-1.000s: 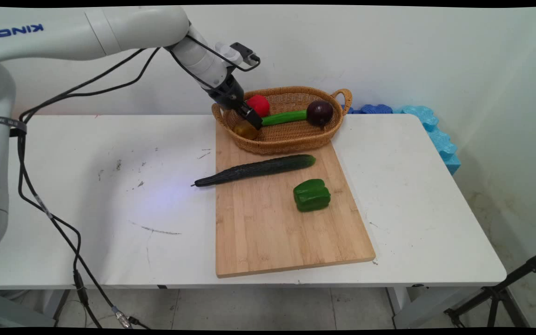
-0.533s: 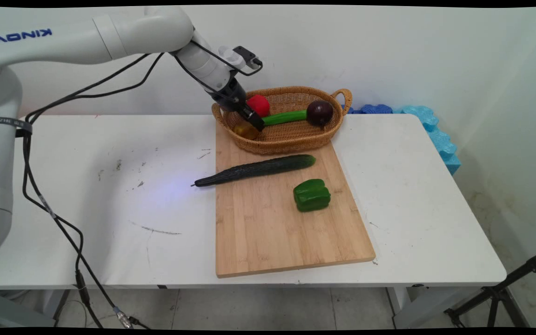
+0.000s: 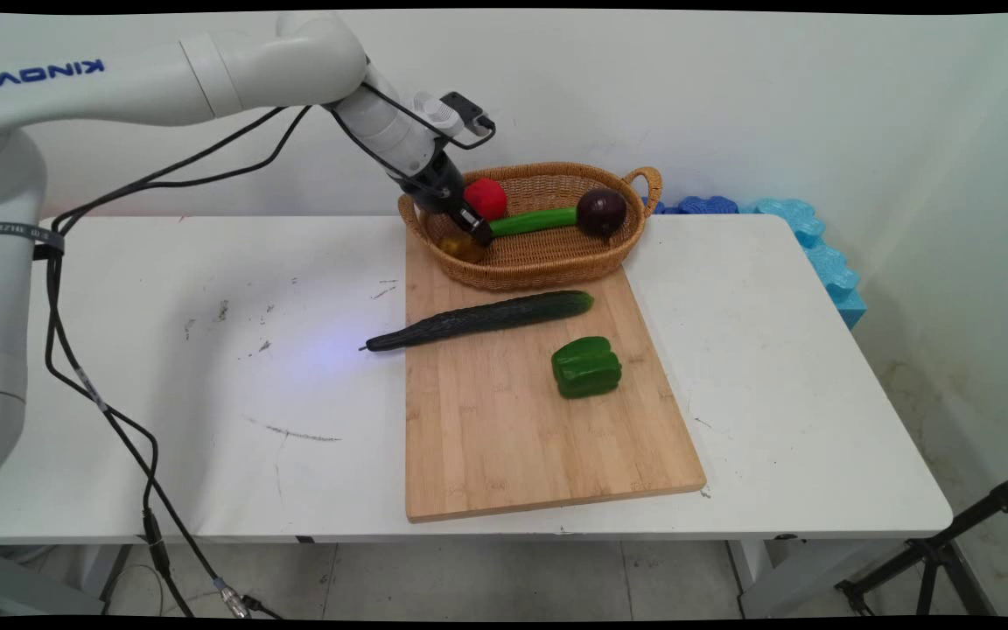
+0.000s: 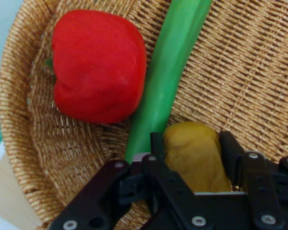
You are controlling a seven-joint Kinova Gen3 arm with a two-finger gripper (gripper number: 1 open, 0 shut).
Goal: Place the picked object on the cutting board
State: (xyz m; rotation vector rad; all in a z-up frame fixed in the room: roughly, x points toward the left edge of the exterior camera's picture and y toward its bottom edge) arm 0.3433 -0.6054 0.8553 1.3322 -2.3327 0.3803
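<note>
Hand view: the gripper is clenched on a yellow-brown potato, one black finger pressed to each flank, low inside the wicker basket. The potato's long axis runs up and down this picture, along the gripper's own line, and its rounded free end points away from the hand, just beside a long green vegetable. That vegetable lies against a red pepper. Main view: the gripper leans into the basket's left end with the potato at its tip, though whether the potato touches the weave cannot be told. An onion sits at the basket's right end. In front lies a board bearing a cucumber, whose thin end overhangs the table, and a green pepper.
</note>
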